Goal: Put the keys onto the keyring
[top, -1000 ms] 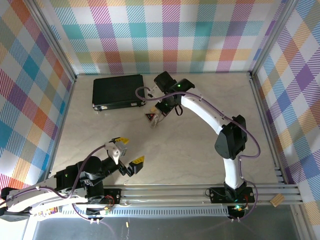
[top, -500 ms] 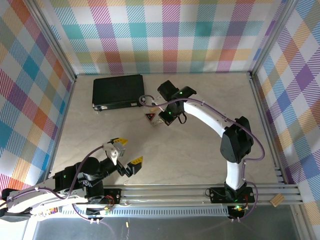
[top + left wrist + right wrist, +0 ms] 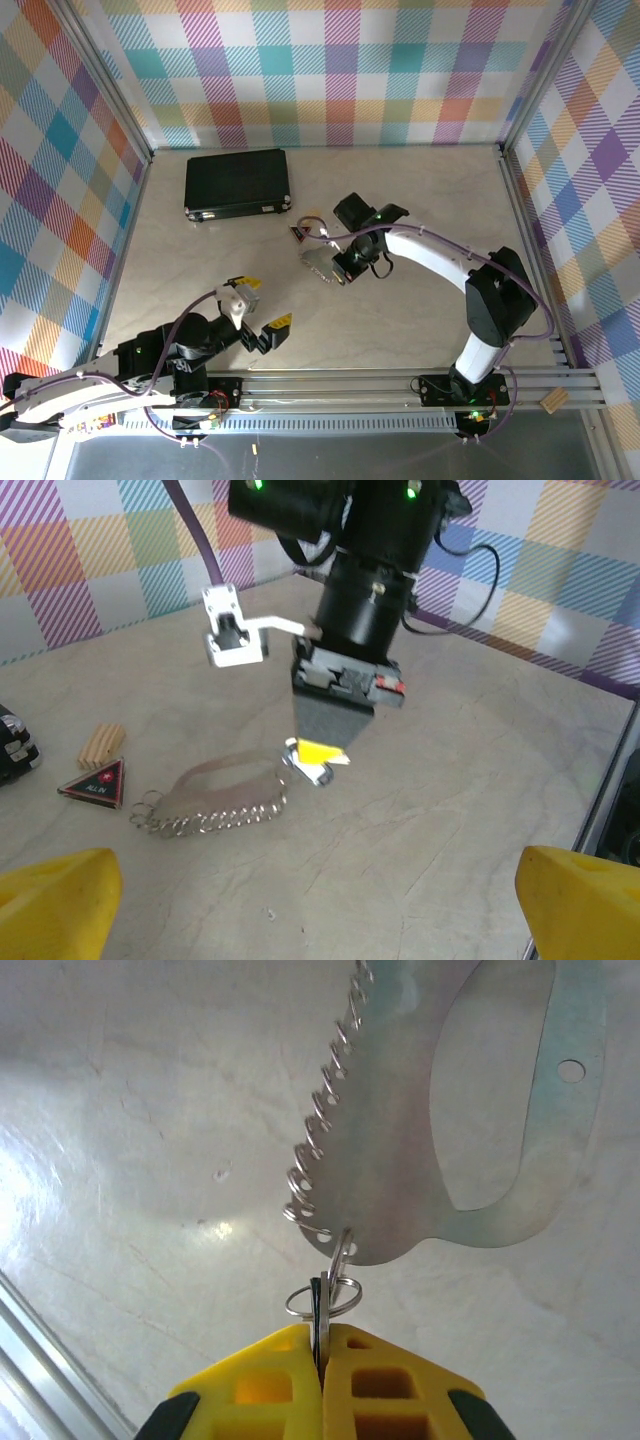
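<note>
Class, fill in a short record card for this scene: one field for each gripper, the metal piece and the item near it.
Left gripper: open, empty
Right gripper: shut on thin silver wire ring
Pale silver-grey toothed metal loop: linked to that ring
Dark-red triangular trinket: on table, apart from loop

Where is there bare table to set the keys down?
Free: table left of the keys, between black case and left gripper; also the far right corner. Crowded: around the red trinket beside the keys, where the right gripper holds them.
</note>
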Action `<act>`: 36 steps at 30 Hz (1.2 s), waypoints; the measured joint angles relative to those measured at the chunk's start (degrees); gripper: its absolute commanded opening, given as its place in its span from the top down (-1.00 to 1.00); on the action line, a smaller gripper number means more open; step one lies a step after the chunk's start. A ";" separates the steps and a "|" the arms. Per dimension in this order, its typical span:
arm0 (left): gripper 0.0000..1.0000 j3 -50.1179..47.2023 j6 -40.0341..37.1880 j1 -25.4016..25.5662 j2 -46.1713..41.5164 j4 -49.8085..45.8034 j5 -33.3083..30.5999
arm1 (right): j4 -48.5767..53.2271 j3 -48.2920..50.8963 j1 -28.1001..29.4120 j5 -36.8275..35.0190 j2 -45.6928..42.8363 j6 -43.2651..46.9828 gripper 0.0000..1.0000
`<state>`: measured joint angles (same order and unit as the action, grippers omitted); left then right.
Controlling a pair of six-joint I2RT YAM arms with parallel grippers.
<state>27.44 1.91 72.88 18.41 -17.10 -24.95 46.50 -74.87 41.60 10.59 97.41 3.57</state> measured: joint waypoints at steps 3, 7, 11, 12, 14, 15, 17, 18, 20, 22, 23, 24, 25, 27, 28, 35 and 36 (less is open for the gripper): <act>-1.00 0.02 0.02 0.00 1.01 1.03 0.02 | -2.01 3.76 0.24 1.77 -0.35 -1.75 1.00; -1.00 0.02 0.00 0.00 2.47 1.86 0.39 | -4.42 7.41 0.87 3.61 -0.42 -3.72 1.00; -1.00 0.02 0.00 0.00 3.15 2.47 0.42 | -6.91 10.75 1.57 4.98 -0.92 -5.84 1.00; -1.00 0.02 0.00 0.00 3.17 2.47 0.42 | -7.43 11.47 1.77 5.16 -1.14 -6.32 1.00; -1.00 0.02 0.00 0.00 3.17 2.47 0.42 | -8.66 13.07 2.16 5.35 -1.77 -7.39 1.00; -1.00 0.02 0.00 0.00 3.17 2.47 0.42 | -9.33 13.99 2.36 5.44 -2.21 -7.80 1.00; -1.00 0.02 0.00 0.00 3.17 2.47 0.39 | -10.49 15.78 2.56 5.57 -3.17 -8.83 1.00; -1.00 0.02 0.00 0.00 3.17 2.47 0.39 | -11.10 16.74 2.69 5.60 -3.65 -9.27 1.00; -1.00 0.02 0.00 0.00 3.17 2.47 0.39 | -12.04 18.25 2.73 5.60 -4.26 -10.27 1.00; -1.00 0.02 0.00 0.00 3.17 2.47 0.39 | -12.92 19.54 2.75 5.57 -4.50 -10.95 1.00; -1.00 0.02 0.00 0.00 3.17 2.49 0.39 | -13.38 20.22 2.80 5.57 -4.63 -11.43 1.00; -1.00 0.02 0.00 0.00 3.17 2.54 0.39 | -13.81 20.79 2.84 5.57 -4.81 -11.80 1.00; -1.00 0.02 0.00 0.00 3.19 2.64 0.39 | -14.19 21.35 2.86 5.57 -4.96 -12.20 1.00; -1.00 0.02 0.00 0.00 3.34 2.95 0.39 | -15.06 22.51 3.02 5.60 -5.38 -12.94 1.00; -1.00 0.02 0.00 0.00 3.43 3.10 0.39 | -15.43 22.97 3.10 5.57 -5.55 -13.31 0.99; -1.00 0.02 0.00 0.00 4.52 3.78 0.37 | -18.01 25.68 3.48 5.57 -7.19 -15.19 0.83; -1.00 0.02 0.00 0.00 4.59 3.78 0.37 | -18.27 26.05 3.48 5.57 -7.50 -15.41 0.82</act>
<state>27.46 1.91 72.88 23.00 -13.32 -24.58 28.23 -48.82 45.08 16.16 89.91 -11.84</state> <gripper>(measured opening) 0.998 0.078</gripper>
